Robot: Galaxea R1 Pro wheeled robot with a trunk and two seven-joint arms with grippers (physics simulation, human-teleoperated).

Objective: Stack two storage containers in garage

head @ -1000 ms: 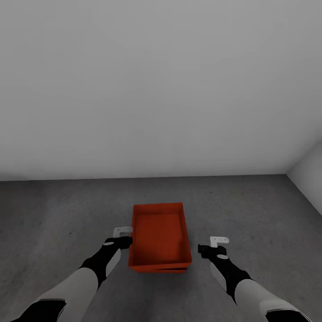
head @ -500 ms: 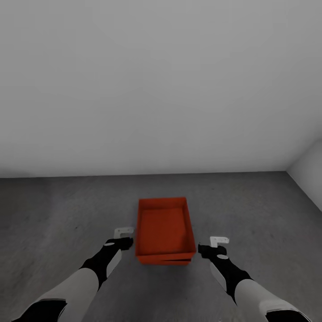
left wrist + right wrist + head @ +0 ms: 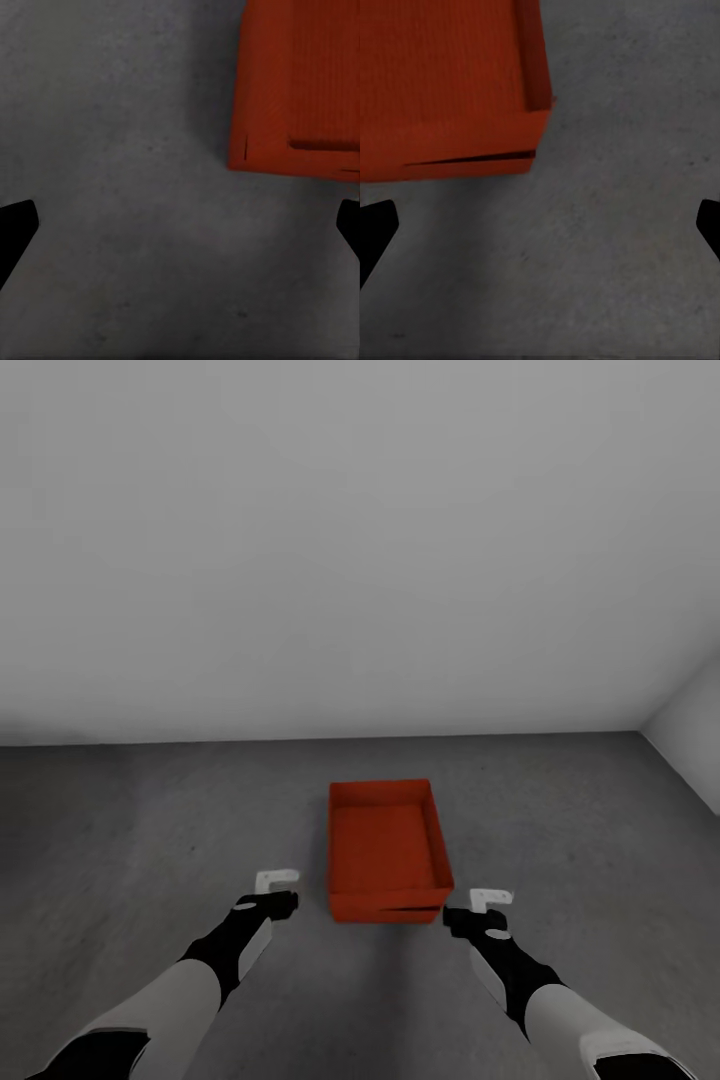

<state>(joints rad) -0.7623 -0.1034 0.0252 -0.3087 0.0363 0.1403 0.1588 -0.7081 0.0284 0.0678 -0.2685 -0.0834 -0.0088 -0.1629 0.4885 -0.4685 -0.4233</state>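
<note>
Two red-orange storage containers sit nested on the dark grey garage floor [image 3: 150,830]. The upper one [image 3: 387,838] lies inside the lower one, whose front edge [image 3: 395,913] shows under a thin seam. My left gripper [image 3: 276,891] hovers open to the left of the stack, apart from it. My right gripper [image 3: 479,909] is open just off the stack's front right corner, not touching. In the left wrist view the stack's corner [image 3: 300,82] lies beyond the spread fingertips [image 3: 15,232]. The right wrist view has the seamed front wall [image 3: 450,82] ahead of the wide-apart fingertips [image 3: 375,229].
A plain grey-white wall [image 3: 360,560] stands behind the stack, and a side wall [image 3: 695,740] comes in at the right. Bare concrete surrounds the stack on every side.
The whole picture has shifted: the stack now looks smaller, farther off and more to the right, so the camera has drawn back and leftward. Both arms keep the same pose, grippers open.
</note>
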